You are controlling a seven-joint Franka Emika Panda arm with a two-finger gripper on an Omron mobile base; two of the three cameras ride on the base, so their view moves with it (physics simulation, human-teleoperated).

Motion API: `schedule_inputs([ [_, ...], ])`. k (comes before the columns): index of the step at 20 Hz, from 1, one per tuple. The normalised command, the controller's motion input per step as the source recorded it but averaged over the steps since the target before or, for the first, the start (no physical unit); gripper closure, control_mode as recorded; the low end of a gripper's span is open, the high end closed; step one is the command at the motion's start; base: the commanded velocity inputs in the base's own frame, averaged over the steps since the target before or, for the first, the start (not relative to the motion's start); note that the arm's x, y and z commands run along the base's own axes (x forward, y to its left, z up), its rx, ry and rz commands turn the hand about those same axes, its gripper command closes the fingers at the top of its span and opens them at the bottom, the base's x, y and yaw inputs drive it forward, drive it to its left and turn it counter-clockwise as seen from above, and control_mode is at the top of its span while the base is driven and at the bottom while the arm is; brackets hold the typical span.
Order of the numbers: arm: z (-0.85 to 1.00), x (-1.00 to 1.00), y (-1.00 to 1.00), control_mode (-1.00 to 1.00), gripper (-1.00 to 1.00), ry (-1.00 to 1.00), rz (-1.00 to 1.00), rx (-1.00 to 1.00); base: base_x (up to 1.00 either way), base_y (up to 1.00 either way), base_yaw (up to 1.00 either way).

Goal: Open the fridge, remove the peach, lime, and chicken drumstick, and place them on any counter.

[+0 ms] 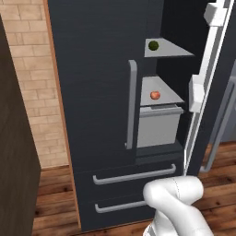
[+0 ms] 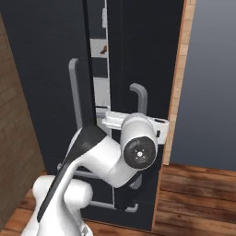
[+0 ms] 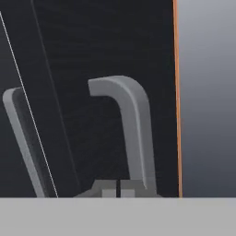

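The tall dark navy-black fridge [image 1: 97,92] stands with its right door [image 1: 216,106] swung partway open, and through the gap I can see pale grey shelves: one small round dark green lime [image 1: 153,45] sits on the upper shelf, one small round orange-red peach [image 1: 155,95] on the shelf below, above a grey bin. In the right base view a small brown shape [image 2: 104,50], likely the chicken drumstick, shows in the narrow slit between the doors, too small to be sure. The white arm's two-finger gripper [image 3: 117,191] is right at the long grey bar handle [image 3: 133,129] of that right door; its tips look pressed close together, but whether they pinch the bar I cannot tell. I count two vertical handles, two drawers with horizontal grey handles [image 1: 133,175], one fruit of each kind. My worry is that the door is not yet wide enough: if the tips slip off the bar, the opening stays too narrow, and the arm reaching in could knock the fruit off a shelf.
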Motion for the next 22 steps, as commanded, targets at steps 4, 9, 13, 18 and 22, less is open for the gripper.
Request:
schedule_inputs([
  [4, -0.10, -0.33, 0.02, -1.00, 1.00, -0.01, 0.04, 0.00, 0.00, 0.00, 0.00],
  [9, -0.10, -0.60, 0.13, -1.00, -1.00, -0.29, 0.03, 0.00, 0.00, 0.00, 0.00],
  [13, 0.30, -0.78, 0.00, -1.00, -1.00, -0.31, 0.00, 0.00, 0.00, 0.00, 0.00],
  [18, 0.78, -0.86, 0.31, -1.00, -1.00, 0.05, -0.17, -0.12, 0.00, 0.00, 0.00],
  [22, 0.11, -0.03, 0.97, -1.00, -1.00, 0.56, -0.17, -0.47, 0.00, 0.00, 0.00],
])
